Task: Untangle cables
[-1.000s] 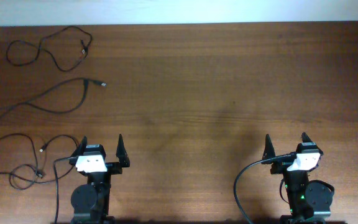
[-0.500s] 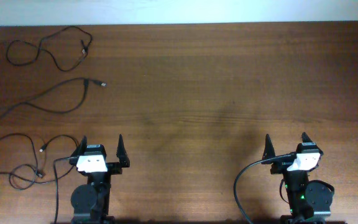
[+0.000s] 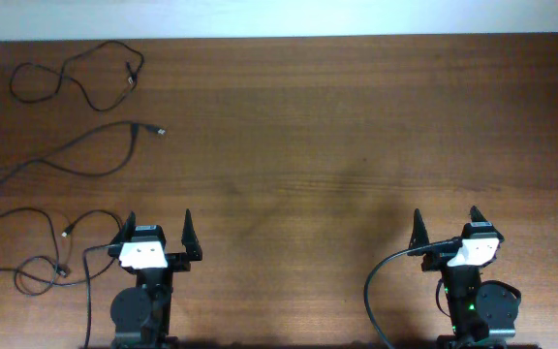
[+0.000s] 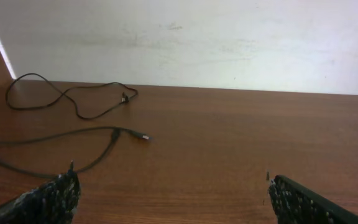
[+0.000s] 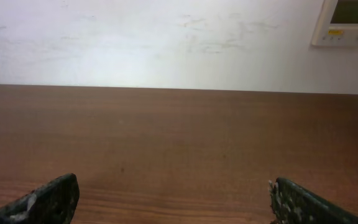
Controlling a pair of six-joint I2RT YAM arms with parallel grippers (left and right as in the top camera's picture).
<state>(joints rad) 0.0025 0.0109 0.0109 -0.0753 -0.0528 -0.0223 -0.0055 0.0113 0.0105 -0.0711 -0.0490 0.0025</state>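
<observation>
Three thin black flexible cables lie as separate wavy strands down the left side of the overhead frame, and none crosses another. A looped cable (image 3: 130, 78) sits in the upper left corner. Below it a longer cable (image 3: 139, 125) ends in a small metal plug tip. A third cable (image 3: 61, 269) coils loosely at the lower left, just beside the left gripper (image 3: 158, 215). From this layout the untangling looks done, or nearly so.

The cords should be very light and limp, and should slide easily on the smooth dark brown wooden table (image 3: 337, 116). A pinch on a bare stretch just behind a plug end would likely give the best control, since the plug would stop the cord slipping through.

The left gripper's jaws stand wide apart with nothing between them, and so do those of the right gripper (image 3: 446, 213) at the lower right.

The longer and third cables run off the frame's left edge, so a careless pull could drag them off the table. The centre and right of the frame offer broad room to move.
</observation>
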